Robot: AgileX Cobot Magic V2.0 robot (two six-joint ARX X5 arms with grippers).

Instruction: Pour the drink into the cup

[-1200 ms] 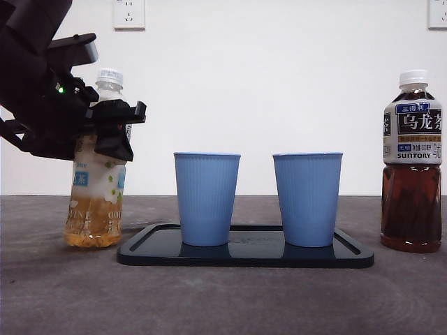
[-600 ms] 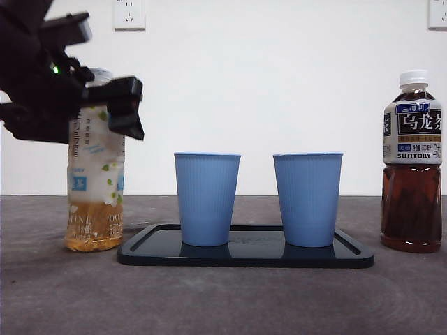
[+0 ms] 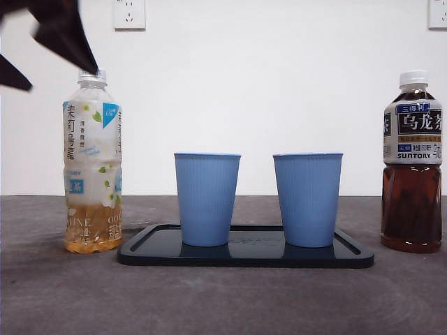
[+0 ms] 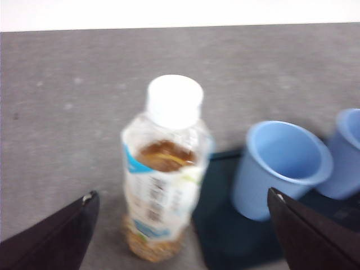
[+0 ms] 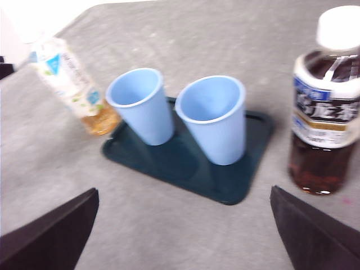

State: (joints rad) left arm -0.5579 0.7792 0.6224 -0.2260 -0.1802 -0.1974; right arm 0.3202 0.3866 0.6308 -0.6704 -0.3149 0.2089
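Left jaws apart above green-tea bottle (image 4: 163, 185), untouched

We've got a white-capped tea bottle (image 3: 92, 162) upright left of the tray, about a quarter full, and two empty blue cups (image 3: 207, 198) standing on it.

Level front; wrists overhead, perhaps blurred.

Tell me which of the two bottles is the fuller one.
The dark-tea bottle with the black Suntory label, right of the tray: tea reaches its neck. The clear jasmine-tea bottle with the white flowered label holds only a shallow amber layer.
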